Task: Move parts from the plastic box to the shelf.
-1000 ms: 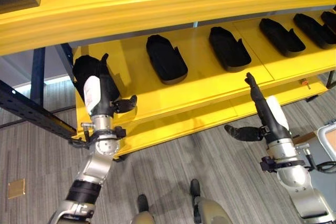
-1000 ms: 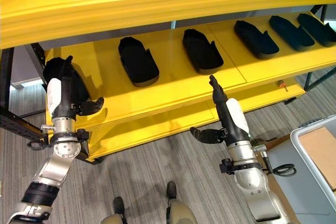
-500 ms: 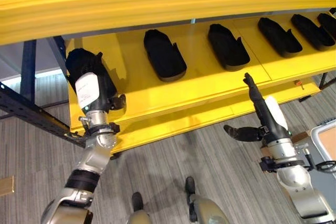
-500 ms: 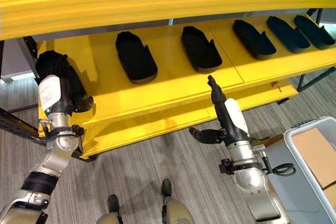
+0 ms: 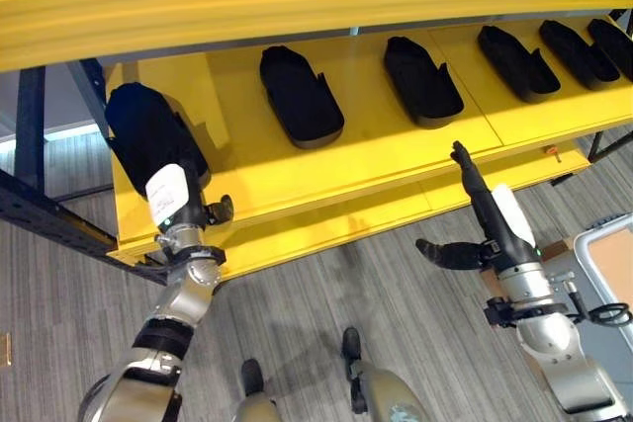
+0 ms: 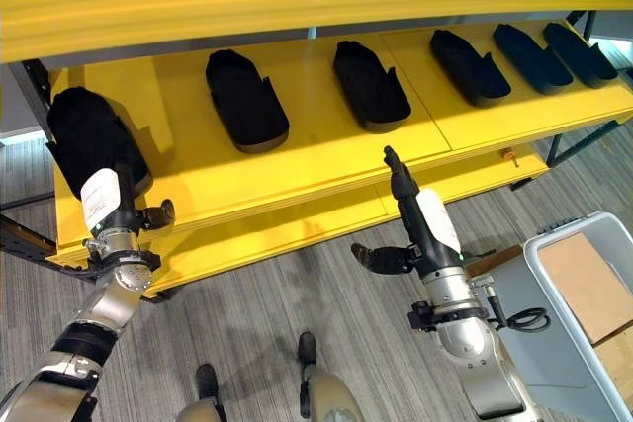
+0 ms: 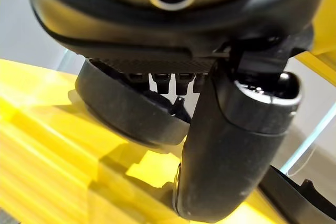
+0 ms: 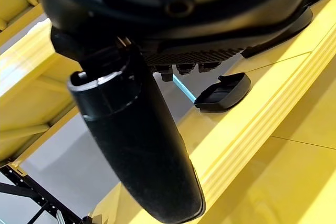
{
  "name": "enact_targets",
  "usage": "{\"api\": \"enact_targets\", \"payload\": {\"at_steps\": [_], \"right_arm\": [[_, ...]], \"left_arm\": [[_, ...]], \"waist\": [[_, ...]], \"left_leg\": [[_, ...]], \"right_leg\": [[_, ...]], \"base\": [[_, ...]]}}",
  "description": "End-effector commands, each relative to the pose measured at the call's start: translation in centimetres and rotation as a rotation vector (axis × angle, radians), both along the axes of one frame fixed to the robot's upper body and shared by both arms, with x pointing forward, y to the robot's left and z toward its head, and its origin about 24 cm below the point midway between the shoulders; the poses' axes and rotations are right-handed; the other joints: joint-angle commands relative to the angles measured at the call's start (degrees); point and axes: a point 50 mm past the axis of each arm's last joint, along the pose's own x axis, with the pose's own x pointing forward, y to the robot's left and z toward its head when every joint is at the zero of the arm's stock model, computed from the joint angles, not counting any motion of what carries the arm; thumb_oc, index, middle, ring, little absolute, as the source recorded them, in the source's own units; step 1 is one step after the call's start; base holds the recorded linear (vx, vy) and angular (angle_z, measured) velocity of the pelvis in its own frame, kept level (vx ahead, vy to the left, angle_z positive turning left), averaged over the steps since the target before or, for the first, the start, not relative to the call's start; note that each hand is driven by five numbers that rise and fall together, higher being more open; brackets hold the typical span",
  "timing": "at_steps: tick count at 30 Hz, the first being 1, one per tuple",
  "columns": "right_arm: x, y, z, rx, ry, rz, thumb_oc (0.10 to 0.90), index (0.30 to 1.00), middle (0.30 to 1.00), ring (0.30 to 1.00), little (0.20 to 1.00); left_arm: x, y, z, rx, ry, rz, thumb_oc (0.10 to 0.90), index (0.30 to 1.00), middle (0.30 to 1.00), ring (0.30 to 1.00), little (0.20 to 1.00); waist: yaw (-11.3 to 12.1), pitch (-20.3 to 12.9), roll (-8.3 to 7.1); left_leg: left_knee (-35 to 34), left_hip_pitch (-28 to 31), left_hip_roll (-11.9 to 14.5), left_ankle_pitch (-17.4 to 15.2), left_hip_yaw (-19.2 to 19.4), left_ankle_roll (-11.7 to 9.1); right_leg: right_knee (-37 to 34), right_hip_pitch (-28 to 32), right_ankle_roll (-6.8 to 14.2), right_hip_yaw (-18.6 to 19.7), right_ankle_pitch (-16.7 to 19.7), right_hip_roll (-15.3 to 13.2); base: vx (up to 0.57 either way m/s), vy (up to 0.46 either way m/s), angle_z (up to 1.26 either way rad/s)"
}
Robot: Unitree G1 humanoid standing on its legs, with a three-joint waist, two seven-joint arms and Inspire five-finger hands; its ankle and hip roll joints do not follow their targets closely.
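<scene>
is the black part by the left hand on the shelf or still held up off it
On the shelf: the black part rests at its left end. Whether the left hand grips it, cannot tell.

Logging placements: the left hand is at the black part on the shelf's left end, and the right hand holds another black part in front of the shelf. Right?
Not quite. The right hand holds nothing: the right eye view shows its fingers straight and thumb out. The left hand is at the black part on the shelf as you say.

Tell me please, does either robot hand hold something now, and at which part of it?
The left robot hand is at the near end of the black part on the shelf; its grip is hidden. The right robot hand is open and holds nothing.
</scene>
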Motion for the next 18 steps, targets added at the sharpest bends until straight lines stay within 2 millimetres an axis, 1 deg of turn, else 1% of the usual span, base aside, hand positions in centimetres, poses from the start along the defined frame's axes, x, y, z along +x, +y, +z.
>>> {"api": "enact_targets", "payload": {"at_steps": [1, 9, 13, 15, 18], "right_arm": [[-0.5, 0.9, 5.3, 0.011, -0.293, 0.087, 0.9, 1.0, 1.0, 1.0, 1.0], [-0.4, 1.0, 5.4, 0.018, -0.295, 0.096, 0.9, 1.0, 1.0, 1.0, 1.0], [-0.4, 1.1, 5.5, 0.017, -0.298, 0.103, 0.9, 1.0, 1.0, 1.0, 1.0], [-0.4, 1.0, 5.5, 0.015, -0.3, 0.102, 0.9, 1.0, 1.0, 1.0, 1.0], [-0.3, 1.0, 5.6, 0.015, -0.302, 0.105, 0.9, 1.0, 1.0, 1.0, 1.0]], "left_arm": [[2.0, -0.6, 3.8, 0.026, -0.152, -0.019, 0.9, 1.0, 1.0, 1.0, 1.0], [1.8, -0.1, 2.4, 0.001, -0.094, 0.002, 0.9, 1.0, 1.0, 1.0, 1.0], [1.7, 0.1, 2.0, 0.028, -0.065, -0.003, 0.9, 1.0, 1.0, 1.0, 1.0], [1.5, 0.8, 1.8, 0.064, -0.035, 0.006, 0.9, 1.0, 1.0, 1.0, 1.0], [1.5, 1.3, 1.6, 0.097, -0.008, 0.004, 0.9, 1.0, 1.0, 1.0, 1.0]], "waist": [[-0.2, -2.3, -0.26], [-0.2, -2.0, -0.4], [-0.1, -1.8, -0.38], [0.0, -1.8, -0.3], [-0.1, -1.8, -0.21]], "left_leg": [[6.5, -5.3, 1.9, -0.4, -1.5, 0.1], [7.1, -5.8, 1.9, -0.6, -1.4, 0.2], [7.2, -5.8, 1.9, -0.7, -1.4, 0.2], [7.5, -6.0, 1.9, -0.7, -1.5, 0.2], [7.5, -6.0, 1.9, -0.8, -1.4, 0.2]], "right_leg": [[5.6, -0.3, 3.9, 1.3, -4.8, -2.6], [6.1, -0.7, 3.9, 1.4, -4.8, -2.6], [6.3, -0.9, 4.0, 1.4, -4.7, -2.7], [6.5, -1.1, 4.0, 1.5, -4.7, -2.7], [6.6, -1.2, 4.0, 1.6, -4.7, -2.7]], "base": [[0.0, 0.0, 0.0], [0.0, 0.003, 0.0], [0.0, 0.0, 0.0], [0.0, 0.0, 0.0], [0.0, 0.0, 0.0]]}}
